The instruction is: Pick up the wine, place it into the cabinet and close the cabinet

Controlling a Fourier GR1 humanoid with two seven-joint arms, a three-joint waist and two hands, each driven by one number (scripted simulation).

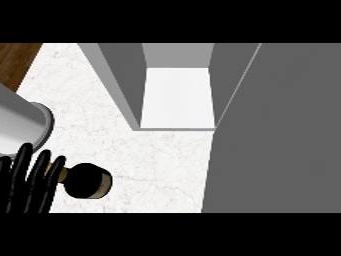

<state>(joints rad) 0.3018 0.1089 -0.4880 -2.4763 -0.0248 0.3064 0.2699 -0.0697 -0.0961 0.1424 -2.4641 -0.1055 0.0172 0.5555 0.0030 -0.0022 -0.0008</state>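
The wine bottle (86, 180) is a dark bottle with a tan neck, seen almost end-on at the lower left above the white marble counter (158, 160). My left hand (19, 182) has its black fingers over the bottle's neck and hides most of it. A grey cylindrical object stands at the left edge. The cabinet (121, 80) stands at the top centre with its inside open. Its white shelf (177, 97) is bare. The cabinet door (291, 130) is swung open and fills the right side. My right hand does not show.
A strip of brown wooden floor (7, 60) shows at the top left, past the counter's edge. The open door's edge (211, 165) runs down the middle right, well to the right of the bottle.
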